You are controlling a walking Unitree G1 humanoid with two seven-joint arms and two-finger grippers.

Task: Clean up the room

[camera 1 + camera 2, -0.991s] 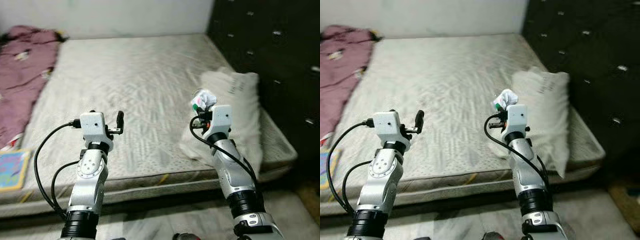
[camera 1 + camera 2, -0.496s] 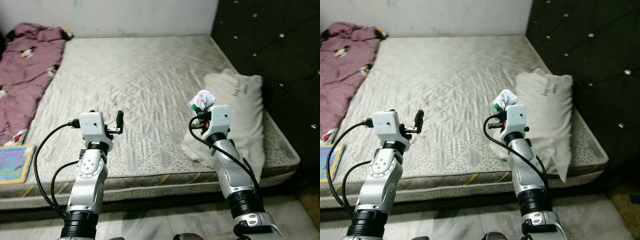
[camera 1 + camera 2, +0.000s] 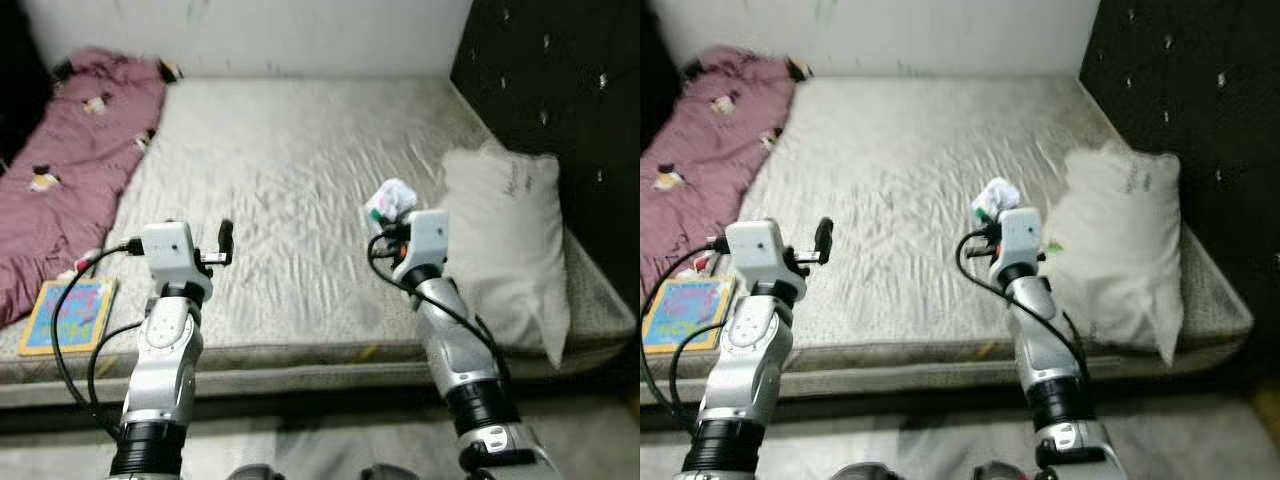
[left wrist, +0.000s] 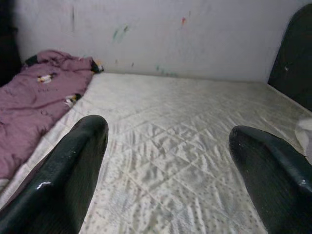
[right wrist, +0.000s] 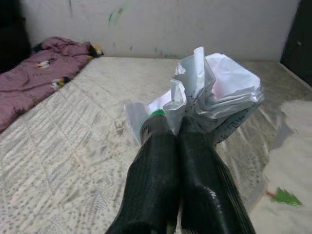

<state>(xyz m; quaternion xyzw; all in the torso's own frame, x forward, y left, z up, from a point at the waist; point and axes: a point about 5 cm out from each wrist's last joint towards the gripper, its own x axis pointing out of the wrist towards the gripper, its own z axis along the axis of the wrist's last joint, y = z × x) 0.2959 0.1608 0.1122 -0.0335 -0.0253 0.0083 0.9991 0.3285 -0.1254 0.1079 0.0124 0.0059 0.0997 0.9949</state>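
White crumpled paper wad (image 3: 392,199) is sitting in your right gripper (image 3: 394,214), above the mattress (image 3: 300,180). Your left gripper (image 4: 168,161) is staying spread wide. Your right fingers (image 5: 165,170) are pinching the wad.

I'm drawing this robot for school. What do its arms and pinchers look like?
Both arms are shiny silver tubes with black ring joints near the bottom. Each wrist carries a white box, with looping black cables running down the arm. The left gripper and right gripper each have two long, rounded black fingers. The right one's fingers look finely ribbed.
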